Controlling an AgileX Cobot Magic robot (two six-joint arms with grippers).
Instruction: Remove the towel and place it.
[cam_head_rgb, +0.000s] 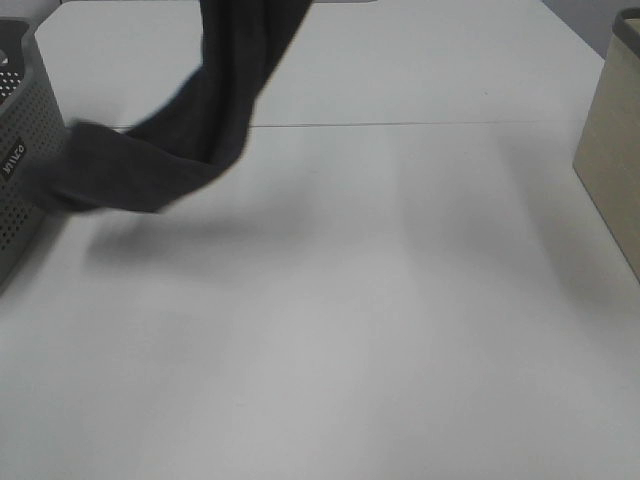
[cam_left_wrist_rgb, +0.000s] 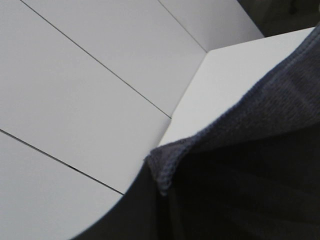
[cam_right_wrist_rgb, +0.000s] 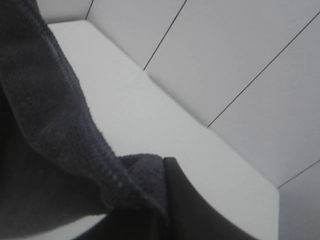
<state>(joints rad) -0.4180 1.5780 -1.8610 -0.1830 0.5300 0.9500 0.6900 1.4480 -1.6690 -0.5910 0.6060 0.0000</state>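
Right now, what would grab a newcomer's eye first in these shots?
The dark towel dominates: it hangs from above the frame's top and sags leftward over the white table, its blurred low end by the grey perforated basket at the left edge. A beige box sits at the right edge. Both wrist views are half filled with the towel's hemmed edge up close.

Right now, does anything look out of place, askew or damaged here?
Only the towel stands out. It hangs bunched and twisted from above the high view's top edge, and its blurred lower end trails left to the basket. I cannot tell whether it touches the basket. Nothing looks spilled or damaged.
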